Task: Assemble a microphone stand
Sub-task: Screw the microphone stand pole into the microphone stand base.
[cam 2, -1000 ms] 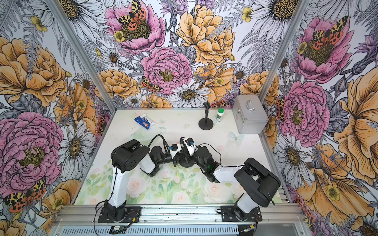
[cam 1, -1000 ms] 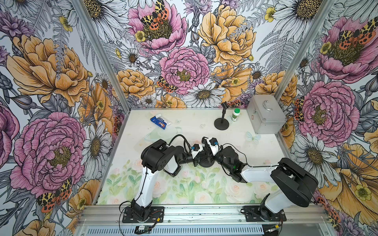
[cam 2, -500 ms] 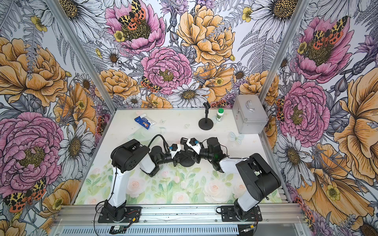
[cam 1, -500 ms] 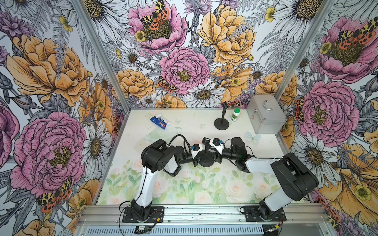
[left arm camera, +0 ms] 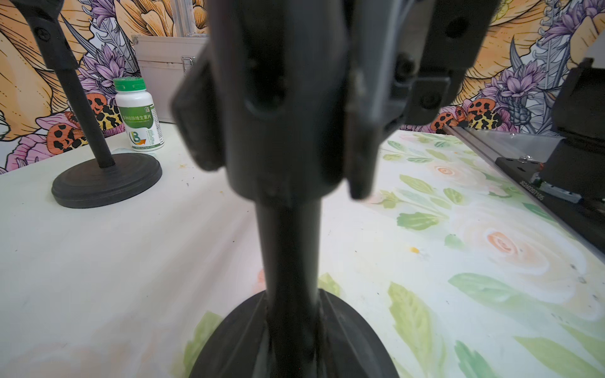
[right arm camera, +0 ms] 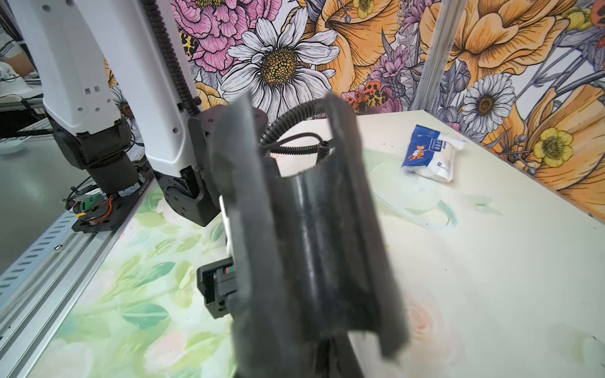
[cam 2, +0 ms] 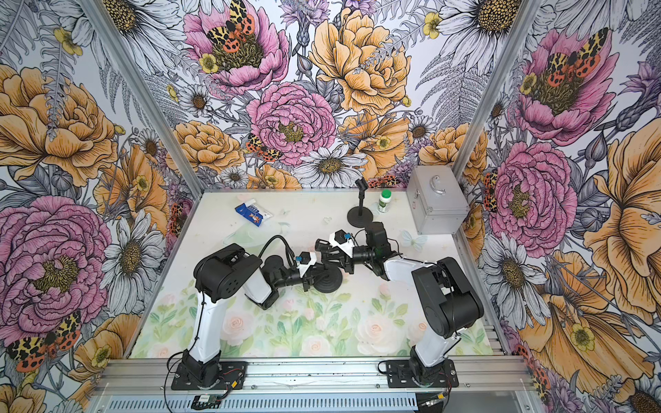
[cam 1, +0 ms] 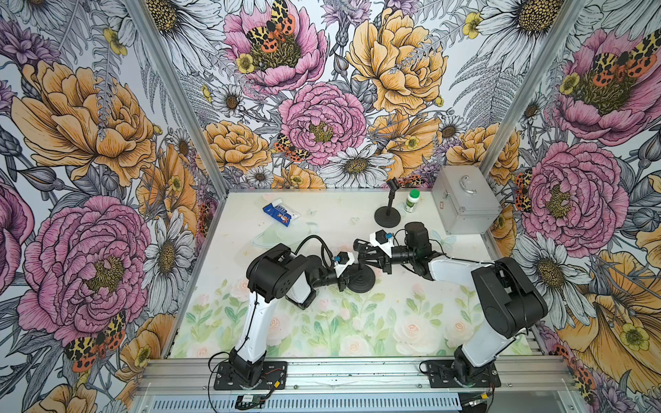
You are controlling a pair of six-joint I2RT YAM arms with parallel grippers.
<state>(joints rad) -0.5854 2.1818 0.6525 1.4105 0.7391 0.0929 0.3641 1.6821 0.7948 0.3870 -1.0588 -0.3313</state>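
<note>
Microphone stand [cam 1: 363, 284], black, upright near the middle of the tabletop [cam 1: 411, 321]; two robot arms reach in from the near edge and meet over it; the left gripper [cam 1: 352, 274] comes in low, jaws clamped on the pole [left arm camera: 291, 248] just above the round base [cam 2: 327, 282]; the right gripper [cam 1: 366, 259] comes in higher, jaws closed on the microphone clip [right arm camera: 311, 235], a U-shaped cradle at the top of the pole; the clip looks close to upright in the right wrist view, though blur hides where it joins the pole, so how far it is seated cannot be told. Toward the far right corner are a second stand [cam 1: 387, 214], a green-capped bottle [cam 1: 412, 200] just beside it, and a metal case [cam 1: 465, 203]; a blue and white packet [cam 1: 280, 214] lies near the far edge. Likely risks: a tilted clip could go on crooked and jam; a weak hold below could let pole and base spin with the clip, so nothing tightens; a sideways push from above could tip the stand; the grippers sit so near each other that a wide wrist turn could knock them together.
</note>
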